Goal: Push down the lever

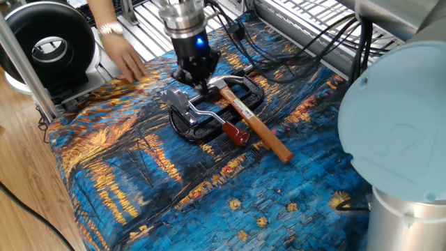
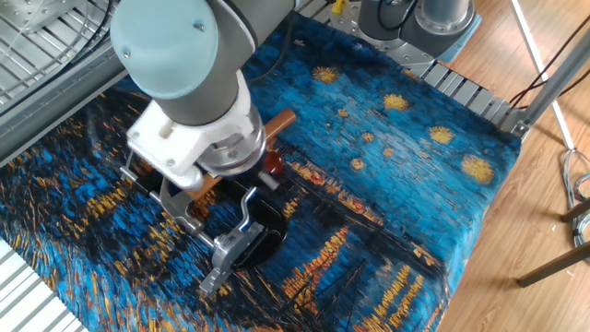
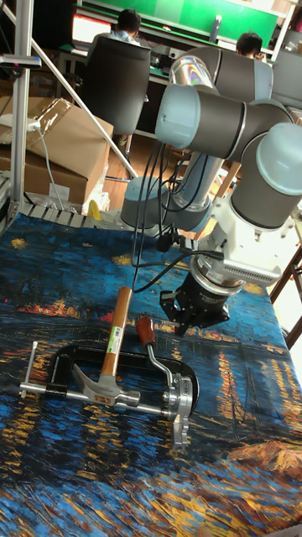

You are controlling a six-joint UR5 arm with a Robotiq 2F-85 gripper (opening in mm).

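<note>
The worktop [image 1: 209,209] is draped in a blue and gold painted-night cloth [image 2: 396,166], with wooden floor around it; in the tall fixed view, cardboard boxes [image 3: 59,143] and seated people at desks fill the room behind. On the cloth lies a black C-clamp [image 3: 59,357], and the lever [image 1: 216,122] lies low over the clamp's black base, its dark red end [image 3: 146,329] pointing away from the silver bracket [image 3: 178,398]. A wooden-handled hammer [image 1: 254,129] rests across the clamp just beside the lever. The end effector [image 1: 195,78] hangs just above the clamp's far side, holding nothing; its fingers are pressed together. A person's hand [image 1: 125,59] hovers over the cloth, away from the clamp.
</note>
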